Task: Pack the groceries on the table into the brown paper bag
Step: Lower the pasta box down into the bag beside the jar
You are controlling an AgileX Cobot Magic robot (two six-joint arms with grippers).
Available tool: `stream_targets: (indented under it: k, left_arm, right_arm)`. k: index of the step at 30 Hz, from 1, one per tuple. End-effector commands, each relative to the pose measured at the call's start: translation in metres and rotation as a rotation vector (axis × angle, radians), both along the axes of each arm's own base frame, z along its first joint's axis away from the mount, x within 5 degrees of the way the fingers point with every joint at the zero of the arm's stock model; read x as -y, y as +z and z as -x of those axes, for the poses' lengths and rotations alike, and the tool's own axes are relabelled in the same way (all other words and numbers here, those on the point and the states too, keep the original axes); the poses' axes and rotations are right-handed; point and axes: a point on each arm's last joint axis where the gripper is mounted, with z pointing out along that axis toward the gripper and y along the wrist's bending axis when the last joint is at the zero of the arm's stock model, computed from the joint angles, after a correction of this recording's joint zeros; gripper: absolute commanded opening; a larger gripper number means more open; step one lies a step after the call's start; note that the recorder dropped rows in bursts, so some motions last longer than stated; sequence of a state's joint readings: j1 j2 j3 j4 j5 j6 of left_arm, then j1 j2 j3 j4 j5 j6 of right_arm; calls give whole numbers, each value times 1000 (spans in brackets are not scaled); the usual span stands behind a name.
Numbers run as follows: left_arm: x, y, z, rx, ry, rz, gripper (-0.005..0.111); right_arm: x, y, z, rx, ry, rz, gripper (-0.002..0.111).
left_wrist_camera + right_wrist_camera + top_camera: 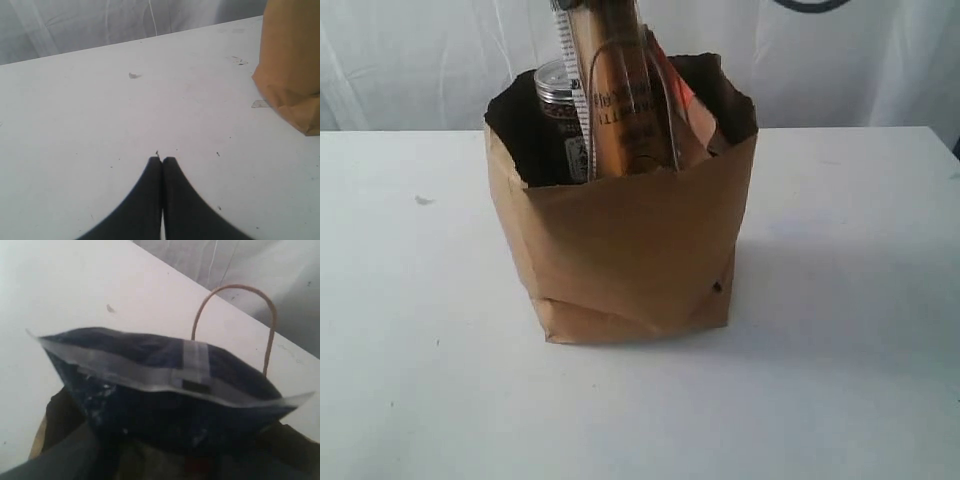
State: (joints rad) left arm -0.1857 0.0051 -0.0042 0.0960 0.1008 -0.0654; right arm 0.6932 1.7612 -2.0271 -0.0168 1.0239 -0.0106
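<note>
The brown paper bag (620, 250) stands open in the middle of the white table (840, 300). A long brown-blue spaghetti pack (620, 90) rises upright out of it, past the top of the exterior view. Beside it in the bag are a dark pull-tab can (558, 95) and a brown-orange pouch (692, 115). The right wrist view shows the pack's dark blue sealed end (165, 370) filling the jaw area over the bag's mouth, with a cord handle (270, 325) behind. My right gripper is shut on the pack; its fingertips are hidden. My left gripper (162, 159) is shut and empty above bare table, the bag (292, 65) off to one side.
A white curtain hangs behind the table's far edge. Small scraps lie on the tabletop (133, 75) (423, 200), and a bit of tape (259, 104) sits by the bag's base.
</note>
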Motion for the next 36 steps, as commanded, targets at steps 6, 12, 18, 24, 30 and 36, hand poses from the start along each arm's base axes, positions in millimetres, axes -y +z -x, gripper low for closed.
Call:
stream_targets:
  k: [6,12,18,24,30,36]
  left_arm:
    - [0,-1,0,3,3,3,0]
    - [0,-1,0,3,3,3,0]
    - [0,-1,0,3,3,3,0]
    - [0,-1,0,3,3,3,0]
    - [0,-1,0,3,3,3,0]
    - [0,-1,0,3,3,3,0]
  right_arm:
    - [-16,7,11,161,-20,29,0]
    - [-25,7,21,136,-25,7,0]
    - [-15,-2,28,85,-73,8,0]
    - [-3,-9,43,130,-53,-73,0]
    - [-10,-39,41,106,-56,-138,0]
    - [-10,-67,41,67,-55,-111,0]
